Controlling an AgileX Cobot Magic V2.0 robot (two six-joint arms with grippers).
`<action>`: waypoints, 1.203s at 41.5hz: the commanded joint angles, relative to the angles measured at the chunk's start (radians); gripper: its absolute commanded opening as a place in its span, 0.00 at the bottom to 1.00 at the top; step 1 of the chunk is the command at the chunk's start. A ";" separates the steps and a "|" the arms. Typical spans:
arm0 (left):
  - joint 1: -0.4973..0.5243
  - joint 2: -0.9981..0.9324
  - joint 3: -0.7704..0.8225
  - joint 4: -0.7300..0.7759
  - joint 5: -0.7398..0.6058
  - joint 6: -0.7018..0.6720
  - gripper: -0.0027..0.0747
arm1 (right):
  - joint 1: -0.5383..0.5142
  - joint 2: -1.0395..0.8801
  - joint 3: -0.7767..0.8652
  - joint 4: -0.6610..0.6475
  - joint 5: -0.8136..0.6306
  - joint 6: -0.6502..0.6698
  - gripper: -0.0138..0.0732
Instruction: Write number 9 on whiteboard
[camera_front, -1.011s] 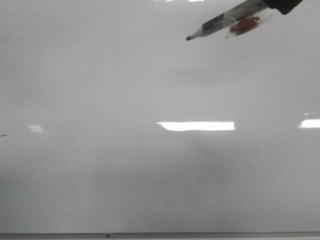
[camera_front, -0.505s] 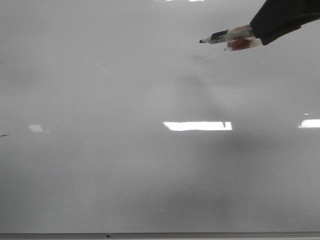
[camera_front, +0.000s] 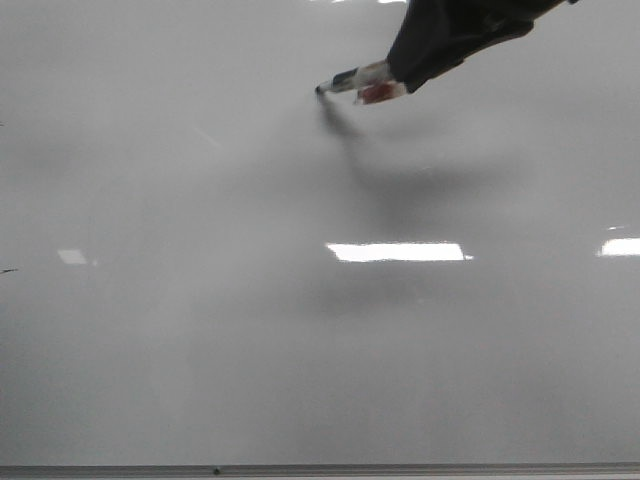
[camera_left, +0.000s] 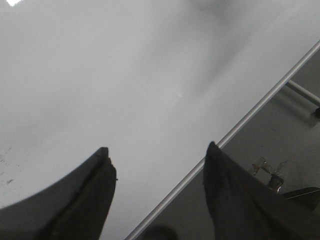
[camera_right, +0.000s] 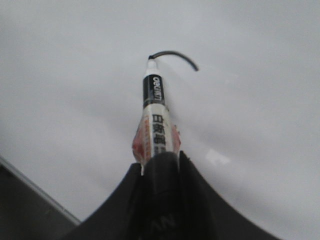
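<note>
Since a second ago, the right gripper (camera_front: 400, 75), clamped on a black-tipped clear marker (camera_right: 156, 115), has swung left and touched the glossy pale whiteboard (camera_front: 200, 330). A short curved stroke (camera_right: 175, 56) begins the 9; closing its loop comes next. Left gripper (camera_left: 157, 155) fingers are apart, empty.

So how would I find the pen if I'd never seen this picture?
Start with the big pale whiteboard that fills the front view, then look to its upper middle, just right of centre, where the dark right gripper reaches in. The pen sticks out of that gripper, its dark tip touching the board. It is the only thing with a black band and red patches; in the right wrist view a short curved black line starts at its tip.
</note>
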 joint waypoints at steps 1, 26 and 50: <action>0.001 -0.005 -0.026 -0.026 -0.061 -0.012 0.54 | -0.002 -0.002 -0.033 -0.021 0.042 -0.022 0.08; 0.001 -0.005 -0.026 -0.026 -0.063 -0.010 0.54 | -0.081 -0.038 -0.024 -0.050 0.080 -0.017 0.08; -0.061 0.018 -0.026 -0.063 -0.062 0.099 0.54 | 0.114 -0.156 0.091 -0.048 0.239 -0.101 0.08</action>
